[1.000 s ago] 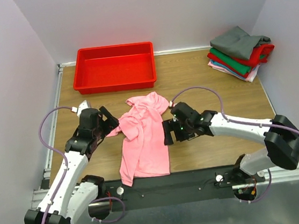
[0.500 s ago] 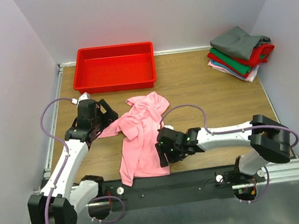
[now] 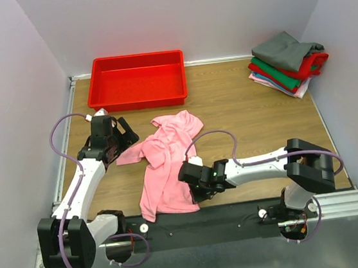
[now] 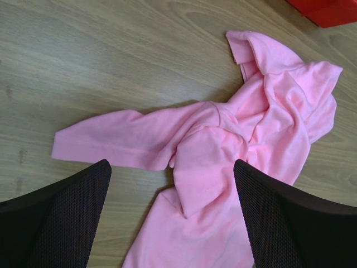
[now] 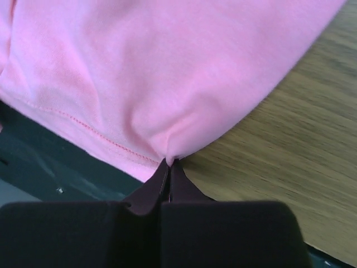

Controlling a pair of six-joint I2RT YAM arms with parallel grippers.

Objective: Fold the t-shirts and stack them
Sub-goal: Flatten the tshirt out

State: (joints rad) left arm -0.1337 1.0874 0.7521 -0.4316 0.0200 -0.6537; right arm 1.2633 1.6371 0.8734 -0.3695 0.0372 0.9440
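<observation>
A crumpled light pink t-shirt [image 3: 165, 158] lies in the middle of the table, one sleeve stretched out to the left. My right gripper [image 3: 196, 195] is at the shirt's near right corner, by the table's front edge. In the right wrist view its jaws [image 5: 169, 163] are shut on a pinch of the pink hem [image 5: 139, 67]. My left gripper [image 3: 125, 137] hovers open above the left sleeve. The left wrist view shows its fingers [image 4: 72, 212] spread wide over the pink cloth [image 4: 223, 139], touching nothing. A stack of folded t-shirts [image 3: 287, 63], grey on top of red and green, sits at the back right.
A red plastic tray [image 3: 142, 102] stands at the back left with nothing in it. The black rail [image 3: 240, 214] that carries the arm bases runs along the near edge, just below the shirt's hem. Walls close in the table on three sides.
My right gripper moved left and nearer, down to the shirt's near right corner, and shut on the hem. The left arm moved slightly toward the back, still open.
</observation>
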